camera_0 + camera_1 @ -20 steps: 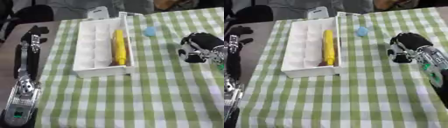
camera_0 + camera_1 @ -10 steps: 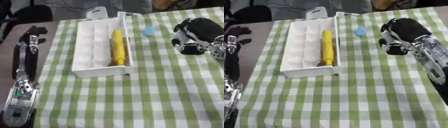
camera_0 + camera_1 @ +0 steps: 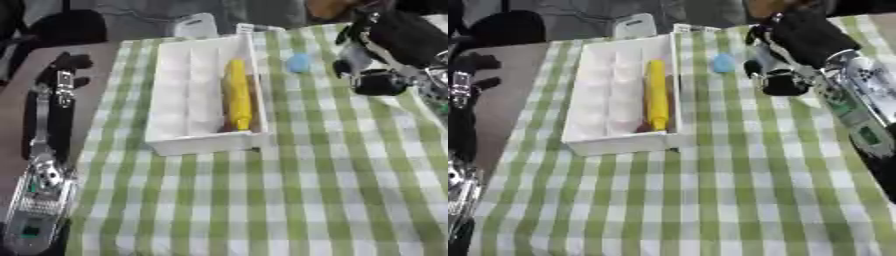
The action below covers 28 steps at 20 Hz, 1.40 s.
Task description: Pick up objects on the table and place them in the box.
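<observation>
While the right hand [image 3: 794, 47] hangs above the far right of the green-checked cloth [image 3: 710, 200], its fingers are curled and grasp a greyish-white object. A small blue object [image 3: 724, 63] lies on the cloth just left of that hand, between it and the white box [image 3: 588, 140]; nothing stands between the two. The box holds a long yellow object [image 3: 656, 100] along its right compartment, with a dark reddish bit at its near end. The left hand [image 3: 66, 65] hovers beside the cloth at the left edge, fingers straight and relaxed, well apart from the box. A white tag-like item [image 3: 194, 26] lies beyond the box.
</observation>
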Motion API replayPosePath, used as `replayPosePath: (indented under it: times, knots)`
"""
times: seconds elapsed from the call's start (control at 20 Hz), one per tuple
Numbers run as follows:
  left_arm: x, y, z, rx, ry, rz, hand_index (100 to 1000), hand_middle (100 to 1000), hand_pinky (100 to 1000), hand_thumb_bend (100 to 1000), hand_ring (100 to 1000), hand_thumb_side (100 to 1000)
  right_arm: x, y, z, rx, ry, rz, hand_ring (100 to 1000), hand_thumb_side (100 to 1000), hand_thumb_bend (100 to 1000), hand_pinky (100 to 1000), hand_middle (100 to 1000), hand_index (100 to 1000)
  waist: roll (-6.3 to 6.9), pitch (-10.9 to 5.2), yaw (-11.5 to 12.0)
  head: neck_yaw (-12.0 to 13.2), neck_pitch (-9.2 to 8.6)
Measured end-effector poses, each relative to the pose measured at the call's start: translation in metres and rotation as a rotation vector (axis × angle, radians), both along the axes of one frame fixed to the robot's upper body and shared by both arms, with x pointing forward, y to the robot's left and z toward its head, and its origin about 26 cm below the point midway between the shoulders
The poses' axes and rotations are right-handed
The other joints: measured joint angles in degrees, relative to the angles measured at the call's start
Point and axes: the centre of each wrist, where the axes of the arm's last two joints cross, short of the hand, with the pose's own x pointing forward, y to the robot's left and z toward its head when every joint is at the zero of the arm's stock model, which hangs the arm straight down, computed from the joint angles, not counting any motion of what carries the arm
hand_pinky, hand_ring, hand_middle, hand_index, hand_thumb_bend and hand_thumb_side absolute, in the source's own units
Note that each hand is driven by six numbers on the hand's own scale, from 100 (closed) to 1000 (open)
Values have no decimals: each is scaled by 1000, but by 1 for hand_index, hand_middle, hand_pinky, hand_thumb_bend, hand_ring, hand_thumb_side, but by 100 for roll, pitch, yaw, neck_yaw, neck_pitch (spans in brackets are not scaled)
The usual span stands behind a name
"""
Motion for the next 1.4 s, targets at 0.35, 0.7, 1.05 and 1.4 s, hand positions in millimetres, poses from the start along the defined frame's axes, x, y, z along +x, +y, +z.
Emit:
replayPosePath:
  times: [0.35,0.7,1.05,1.4]
  knots:
    - [1,-3,2,3,-6,-16,771,673,774,147,1000,979,10,7,1,83,-36,-6,488,100,136,562,413,709,-5,0,201,-95,-4]
    - [2,-15,9,5,-29,-78,773,673,770,148,1000,971,21,6,-2,106,-32,-20,483,100,100,553,407,706,-38,0,573,-286,-23]
    - [4,-33,21,-7,-66,-160,772,673,764,150,1000,965,29,0,-6,127,-28,-53,478,100,100,545,403,704,-38,8,1003,-597,-111]
    - [1,-49,30,-24,-96,-241,772,672,760,151,1000,967,34,-1,-5,156,-49,-56,472,100,100,538,397,700,-68,166,1363,-855,-212]
